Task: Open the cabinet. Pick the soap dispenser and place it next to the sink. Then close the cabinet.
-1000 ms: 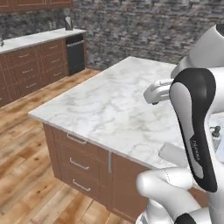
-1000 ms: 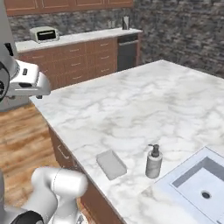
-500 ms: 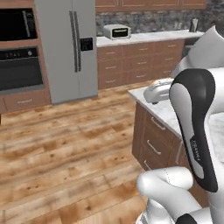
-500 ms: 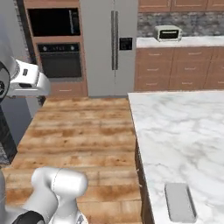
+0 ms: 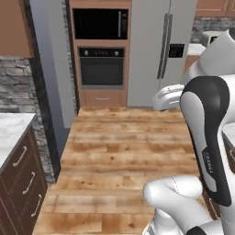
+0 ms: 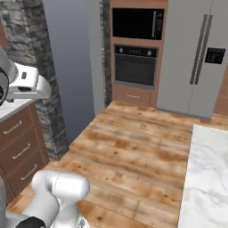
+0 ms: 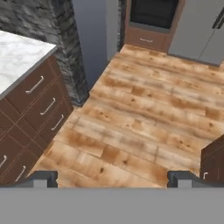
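Wooden floor [image 7: 144,109] and oven [image 5: 102,68] have replaced the marble island.

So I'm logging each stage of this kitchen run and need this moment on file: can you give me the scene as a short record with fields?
setting: kitchen with a wooden floor
ahead: built-in oven with a microwave above it, grey fridge beside them
left side: marble counter over brown drawers, against a stone wall
right side: corner of a marble island
gripper: open, holding nothing, over bare floor
task things: no cabinet handle, soap bottle or sink to be seen
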Controlling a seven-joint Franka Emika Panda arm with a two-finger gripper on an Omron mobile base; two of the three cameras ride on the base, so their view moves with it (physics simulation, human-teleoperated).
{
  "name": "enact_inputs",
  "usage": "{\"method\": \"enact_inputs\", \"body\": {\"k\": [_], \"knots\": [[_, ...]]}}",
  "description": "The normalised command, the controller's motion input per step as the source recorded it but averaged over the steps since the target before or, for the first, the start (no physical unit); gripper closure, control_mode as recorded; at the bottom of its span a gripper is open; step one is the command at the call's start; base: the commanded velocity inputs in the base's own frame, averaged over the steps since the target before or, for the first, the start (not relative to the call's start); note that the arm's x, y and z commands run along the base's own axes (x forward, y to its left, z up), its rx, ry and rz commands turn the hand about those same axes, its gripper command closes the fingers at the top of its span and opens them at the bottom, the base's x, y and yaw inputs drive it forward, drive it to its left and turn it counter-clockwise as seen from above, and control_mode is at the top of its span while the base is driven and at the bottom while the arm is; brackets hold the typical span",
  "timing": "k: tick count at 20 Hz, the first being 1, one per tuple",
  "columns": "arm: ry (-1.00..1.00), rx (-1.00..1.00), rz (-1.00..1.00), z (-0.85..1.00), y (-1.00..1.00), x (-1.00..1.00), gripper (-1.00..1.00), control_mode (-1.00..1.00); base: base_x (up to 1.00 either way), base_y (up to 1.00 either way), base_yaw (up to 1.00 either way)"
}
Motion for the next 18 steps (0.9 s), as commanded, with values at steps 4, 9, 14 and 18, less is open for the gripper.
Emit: {"method": "enact_inputs", "body": {"k": [4, 9, 14, 18], "knots": [[0.00, 0.00, 0.00, 0.00, 0.00, 0.00, -1.00, 1.00, 1.00, -0.01, 0.43], [0.00, 0.00, 0.00, 0.00, 0.00, 0.00, -1.00, 1.00, 0.89, 0.02, 0.59], [0.00, 0.00, 0.00, 0.00, 0.00, 0.00, -1.00, 1.00, 0.05, 0.22, 1.00], [0.00, 0.00, 0.00, 0.00, 0.00, 0.00, -1.00, 1.00, 0.00, 0.05, 1.00]]}}
